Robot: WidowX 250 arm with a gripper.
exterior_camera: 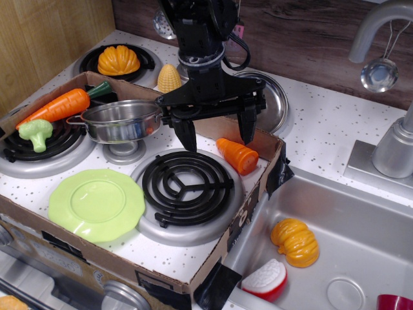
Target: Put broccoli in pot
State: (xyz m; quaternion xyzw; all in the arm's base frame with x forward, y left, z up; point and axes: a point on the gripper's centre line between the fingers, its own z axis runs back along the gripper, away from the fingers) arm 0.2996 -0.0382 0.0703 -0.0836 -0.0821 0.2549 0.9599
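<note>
The broccoli (pixel 35 132) is small and light green, and lies on the left burner (pixel 39 155) near the stove's left edge. The pot (pixel 120 121) is shallow shiny steel with thin side handles. It stands to the right of the broccoli, above a grey round knob between the burners, and looks empty. My gripper (pixel 219 139) is open and empty. Its two black fingers point down over the far rim of the front right burner (pixel 187 184), to the right of the pot and well away from the broccoli.
A carrot (pixel 61 106) lies behind the broccoli. A lime-green plate (pixel 97 203) lies in front. An orange cone piece (pixel 237 155) is by my right finger. Corn (pixel 169 79), a squash (pixel 118 60) and a steel lid (pixel 274 100) are behind. The sink (pixel 361 213) with toys is at right.
</note>
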